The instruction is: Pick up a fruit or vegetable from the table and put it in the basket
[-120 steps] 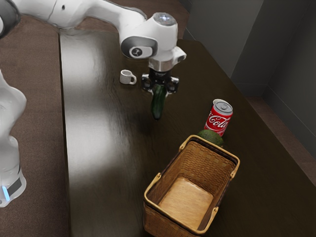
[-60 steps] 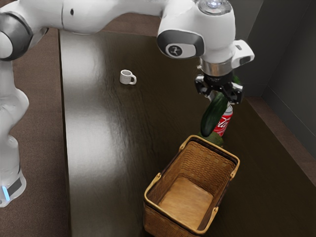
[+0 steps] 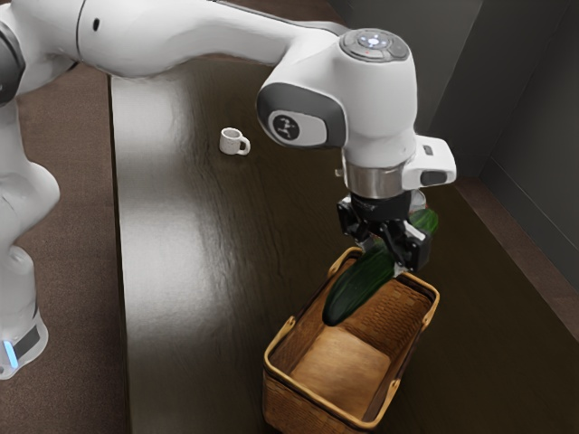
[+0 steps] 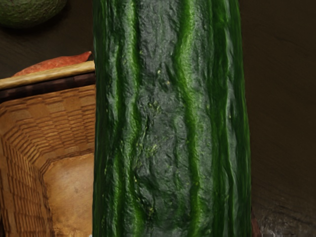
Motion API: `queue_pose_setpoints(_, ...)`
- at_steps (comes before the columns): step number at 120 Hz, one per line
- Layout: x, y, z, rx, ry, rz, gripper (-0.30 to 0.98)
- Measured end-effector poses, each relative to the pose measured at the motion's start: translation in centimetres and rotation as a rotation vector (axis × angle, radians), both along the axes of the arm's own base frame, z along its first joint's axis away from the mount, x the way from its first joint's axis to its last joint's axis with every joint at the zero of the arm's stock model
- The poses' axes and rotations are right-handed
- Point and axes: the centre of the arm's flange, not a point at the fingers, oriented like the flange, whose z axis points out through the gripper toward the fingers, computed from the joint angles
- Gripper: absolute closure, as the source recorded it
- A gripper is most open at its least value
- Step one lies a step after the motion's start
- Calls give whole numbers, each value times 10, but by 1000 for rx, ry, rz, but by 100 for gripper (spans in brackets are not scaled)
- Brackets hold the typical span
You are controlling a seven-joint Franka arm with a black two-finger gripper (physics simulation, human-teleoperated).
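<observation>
Over the last half second the cucumber (image 3: 357, 285) has travelled from above the soda can (image 3: 419, 201) and avocado (image 4: 29, 10) to the far part of the basket (image 3: 303, 409), and sits lower in the exterior view. It slants through the air right of the frame's centre: its near end hangs over the basket's opening, while the other end pokes out past the hand toward the upper right, outside the rim. The gripper (image 3: 384, 256) has it pinched between both fingers, one on each side of its middle.

Basket and cucumber overlap only in part, by my reading. In the wrist view the green skin runs right beneath my hand, with the woven inside of the basket along one flank and dark surface (image 3: 181, 271) along the other. Beyond the basket's rim lie the avocado and a reddish thing with a pointed tip (image 4: 54, 63), perhaps a sweet potato. A bit of the can's pale top peeks out behind the gripper, and the white mug (image 3: 232, 142) stands well apart in the upper left of the exterior view.

I judge this to be the carrying step, near its end, with the release not yet made. Next calls for bringing the hand further over the opening, toward the bottom of the exterior view, until the trailing end clears the rim, then lowering and letting go. Opening too soon could leave the cucumber propped on the rim or tip it outside.
</observation>
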Motion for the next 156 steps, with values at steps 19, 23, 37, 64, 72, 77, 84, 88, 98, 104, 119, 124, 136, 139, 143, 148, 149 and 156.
queue_pose_setpoints(19,27,-7,-24,-8,50,-11,45)
queue_pose_setpoints(23,38,-2,-23,-14,44,-3,46)
queue_pose_setpoints(37,78,54,-19,-21,33,80,45)
queue_pose_setpoints(64,79,43,-11,-18,14,18,47)
queue_pose_setpoints(72,79,43,-11,-14,15,7,46)
queue_pose_setpoints(77,80,44,-12,-11,16,3,46)
queue_pose_setpoints(84,80,44,-14,-7,19,-5,47)
queue_pose_setpoints(88,79,43,-15,-5,20,-12,47)
queue_pose_setpoints(98,74,32,-15,-1,21,-40,47)
queue_pose_setpoints(104,68,21,-16,0,23,-64,47)
queue_pose_setpoints(119,51,-3,-18,2,31,-123,47)
queue_pose_setpoints(124,50,-6,-19,1,34,-130,48)
queue_pose_setpoints(136,54,-3,-24,-2,43,-128,48)
queue_pose_setpoints(139,55,-3,-25,-3,45,-127,48)
queue_pose_setpoints(143,55,-3,-27,-3,47,-129,48)
queue_pose_setpoints(148,54,-5,-28,-4,49,-133,48)
queue_pose_setpoints(149,54,-5,-28,-4,50,-134,48)
queue_pose_setpoints(156,53,-7,-31,-2,55,-139,49)
